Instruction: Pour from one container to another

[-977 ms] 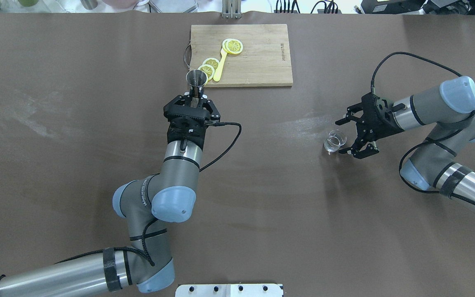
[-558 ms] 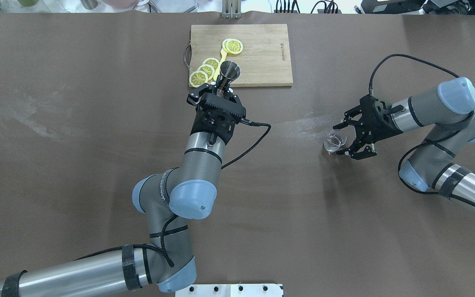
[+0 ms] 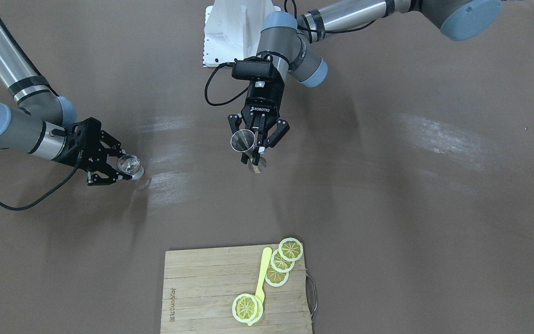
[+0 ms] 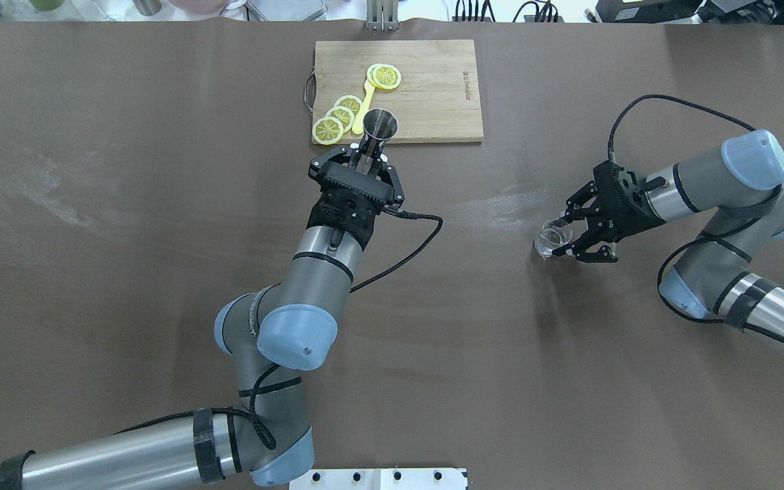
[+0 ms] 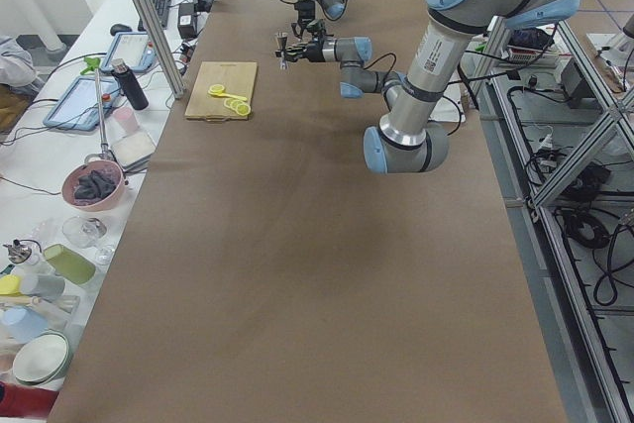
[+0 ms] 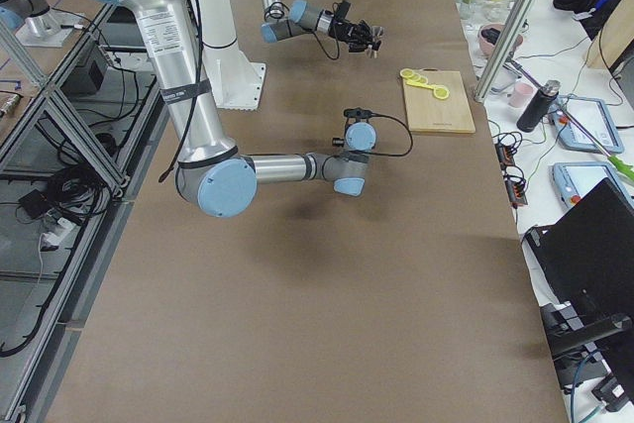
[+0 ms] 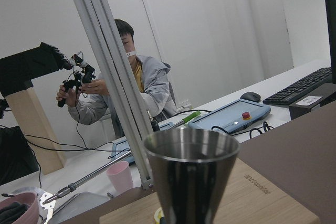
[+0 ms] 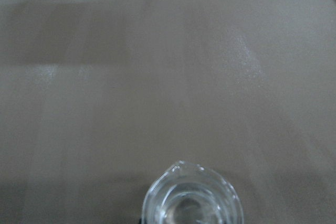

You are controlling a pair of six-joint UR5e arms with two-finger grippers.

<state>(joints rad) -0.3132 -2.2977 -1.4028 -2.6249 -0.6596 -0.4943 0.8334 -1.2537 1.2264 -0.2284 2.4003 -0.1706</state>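
Observation:
The steel jigger [image 4: 380, 126] hangs upright above the table just in front of the cutting board, my left gripper [image 4: 365, 158] shut on its narrow waist. From the front, the jigger [image 3: 244, 140] sits between the left gripper's [image 3: 254, 144] fingers, and its open cone shows low in the middle of the left wrist view [image 7: 191, 169]. The clear glass [image 4: 553, 235] stands on the table at the right. My right gripper [image 4: 559, 238] has its fingers against both sides of it. The glass [image 3: 130, 165] also shows low in the right wrist view [image 8: 191, 203].
A wooden cutting board [image 4: 433, 88] with lemon slices [image 4: 384, 76] and a yellow spoon lies at the far middle, close behind the jigger. Brown table surface stretches between the two arms. A person sits beyond the table's far edge.
My left arm carried the jigger rightward along the board's front edge. My right gripper's fingers narrowed in around the glass, which stayed in place.

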